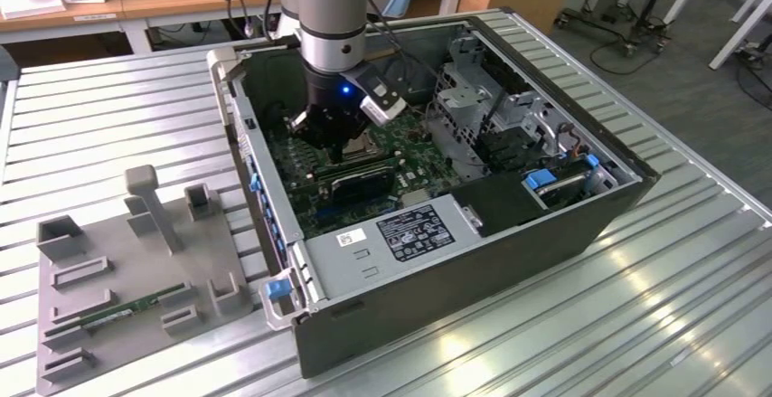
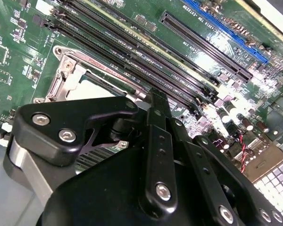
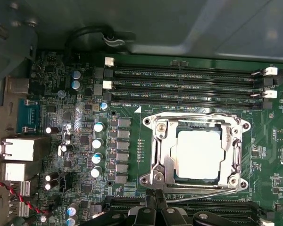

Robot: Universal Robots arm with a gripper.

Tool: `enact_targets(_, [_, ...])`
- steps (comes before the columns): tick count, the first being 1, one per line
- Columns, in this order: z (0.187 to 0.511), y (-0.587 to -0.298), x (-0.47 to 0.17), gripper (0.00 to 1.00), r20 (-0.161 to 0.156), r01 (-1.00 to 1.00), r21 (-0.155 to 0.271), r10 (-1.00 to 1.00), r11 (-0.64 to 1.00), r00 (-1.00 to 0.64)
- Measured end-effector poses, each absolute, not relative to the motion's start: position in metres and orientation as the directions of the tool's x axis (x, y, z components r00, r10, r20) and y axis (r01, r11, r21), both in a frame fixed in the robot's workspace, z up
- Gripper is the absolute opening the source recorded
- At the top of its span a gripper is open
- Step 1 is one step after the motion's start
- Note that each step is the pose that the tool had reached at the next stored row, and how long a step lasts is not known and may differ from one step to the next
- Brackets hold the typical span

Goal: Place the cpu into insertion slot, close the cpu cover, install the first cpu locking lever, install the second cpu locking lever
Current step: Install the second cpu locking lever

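The insertion slot (image 3: 155, 181) sits on the green board inside the open computer case. The cpu (image 3: 198, 153), a pale square chip, lies flat in it. The silver cpu cover (image 3: 164, 155) lies down around the chip, which shows through its window. A thin metal lever rod (image 3: 205, 197) runs along the socket's edge. My gripper (image 3: 154, 205) hovers at that edge with its black fingers together and nothing visible between them. In the exterior view the gripper (image 1: 342, 150) hangs low over the board's middle. In the second wrist view, the socket (image 2: 68, 75) lies just beyond the gripper body.
Long black memory slots (image 3: 188, 87) flank the socket on two sides, and capacitors (image 3: 98, 150) stand beside it. The case walls (image 1: 483, 270) and the power supply (image 1: 410, 230) hem the arm in. A grey fixture (image 1: 133, 261) holding a green memory stick (image 1: 133, 308) lies at the exterior view's left.
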State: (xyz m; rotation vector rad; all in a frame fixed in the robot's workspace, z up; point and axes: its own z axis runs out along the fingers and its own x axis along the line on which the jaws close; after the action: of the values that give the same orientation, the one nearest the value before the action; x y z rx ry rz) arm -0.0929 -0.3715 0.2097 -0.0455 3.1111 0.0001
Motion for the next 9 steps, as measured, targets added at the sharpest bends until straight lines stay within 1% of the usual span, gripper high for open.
enact_targets(9, [0.2081,-0.3714,-0.0977,0.11,-0.030,-0.029,0.000,-0.029,1.000,-0.999])
